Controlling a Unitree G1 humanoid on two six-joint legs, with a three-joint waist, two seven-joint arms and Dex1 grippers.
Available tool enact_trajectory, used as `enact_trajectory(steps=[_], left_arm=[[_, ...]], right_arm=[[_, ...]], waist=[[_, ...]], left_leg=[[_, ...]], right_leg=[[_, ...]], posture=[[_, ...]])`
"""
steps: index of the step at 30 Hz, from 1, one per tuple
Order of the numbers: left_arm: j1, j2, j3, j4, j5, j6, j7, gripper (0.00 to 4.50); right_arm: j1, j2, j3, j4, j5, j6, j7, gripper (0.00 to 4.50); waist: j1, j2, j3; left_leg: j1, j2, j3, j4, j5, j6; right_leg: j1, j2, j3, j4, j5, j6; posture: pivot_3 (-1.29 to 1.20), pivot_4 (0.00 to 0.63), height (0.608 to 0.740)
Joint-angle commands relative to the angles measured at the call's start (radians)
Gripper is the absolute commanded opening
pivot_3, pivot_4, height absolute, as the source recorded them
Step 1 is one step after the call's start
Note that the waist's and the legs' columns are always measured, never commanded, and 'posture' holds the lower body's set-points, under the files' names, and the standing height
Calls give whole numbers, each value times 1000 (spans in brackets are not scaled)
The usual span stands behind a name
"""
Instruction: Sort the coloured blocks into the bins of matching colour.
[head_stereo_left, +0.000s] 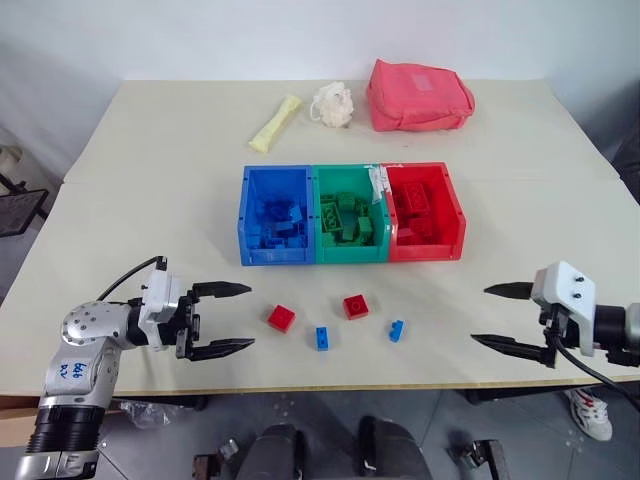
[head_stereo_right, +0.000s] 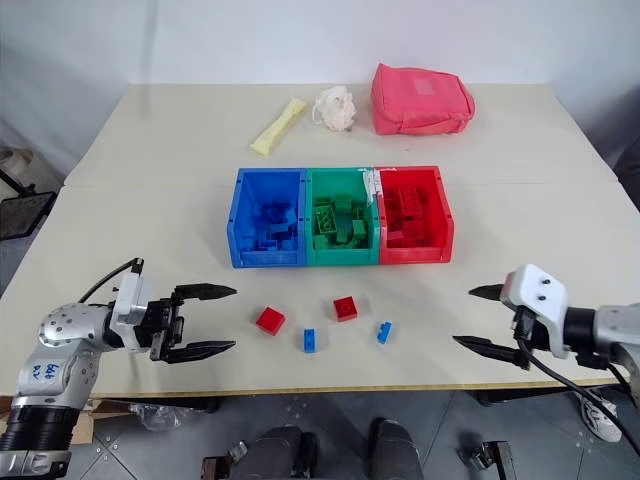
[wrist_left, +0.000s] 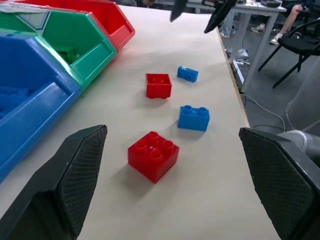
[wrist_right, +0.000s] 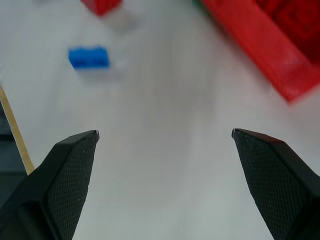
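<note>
Three joined bins stand mid-table: blue (head_stereo_left: 275, 218), green (head_stereo_left: 348, 218) and red (head_stereo_left: 423, 212), each holding bricks of its own colour. In front of them lie loose blocks: a red one (head_stereo_left: 281, 318), another red one (head_stereo_left: 355, 306), a blue one (head_stereo_left: 322, 338) and another blue one (head_stereo_left: 397, 330). My left gripper (head_stereo_left: 236, 318) hangs open just left of the blocks, pointing at them, nothing between its fingers. My right gripper (head_stereo_left: 492, 316) is open to the right of the blocks, empty. The left wrist view shows the near red block (wrist_left: 153, 155) ahead.
At the table's far side lie a pink fabric pouch (head_stereo_left: 418, 96), a white crumpled ball (head_stereo_left: 333, 103) and a pale yellow strip (head_stereo_left: 275, 122). The table's front edge (head_stereo_left: 330, 380) runs just below the blocks. Chairs and a desk stand beyond the table's right side.
</note>
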Motion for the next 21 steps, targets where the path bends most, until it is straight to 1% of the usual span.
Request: enact_trajectory(steps=[1, 3, 7, 9, 13, 15, 21], left_arm=[[58, 0, 26, -102, -39, 18, 30, 4500], [93, -1, 33, -149, -49, 33, 49, 4500], [151, -4, 48, -200, -61, 44, 81, 4500], [169, -4, 52, -220, -67, 48, 95, 4500], [207, -19, 45, -258, -73, 51, 125, 4500], [224, -25, 43, -280, -76, 53, 137, 4500], [237, -35, 35, -296, -72, 53, 158, 4500]], right_arm=[[-55, 15, 67, -61, 33, 40, -8, 4468], [-79, 24, 98, -82, 42, 58, -13, 4468], [-162, 66, 219, -105, 32, 88, -20, 4468], [-171, 70, 243, -107, 24, 84, -17, 4468], [-208, 100, 335, -49, -31, 44, -13, 4468], [-208, 102, 355, -32, -42, 22, 2, 4468], [-277, 194, 475, 102, -137, -43, -13, 4468]], waist=[[0, 0, 0], [1, 0, 0], [2, 0, 0], [3, 0, 0], [0, 0, 0], [0, 0, 0], [-2, 0, 0]], left_leg=[[0, 0, 0, 0, 0, 0], [0, 1, 0, 0, 0, -1], [-1, 1, -1, 0, 0, -1], [0, 1, -1, 0, -1, -1], [-1, 1, -1, 0, -1, -1], [0, 1, -1, 0, -1, -1], [0, 1, 0, 0, -1, -1]], right_leg=[[0, 0, 0, 0, 0, 0], [0, 0, 0, 0, 0, 0], [0, 0, 0, -1, 0, -1], [0, 0, 0, -1, 0, -1], [0, 0, 0, -1, 0, -1], [0, 0, 0, -1, 0, -1], [0, 1, 0, -1, 0, -1]], posture=[[0, 150, 740], [0, 150, 740], [0, 150, 740], [0, 150, 740], [0, 150, 740], [0, 150, 740], [0, 150, 740]])
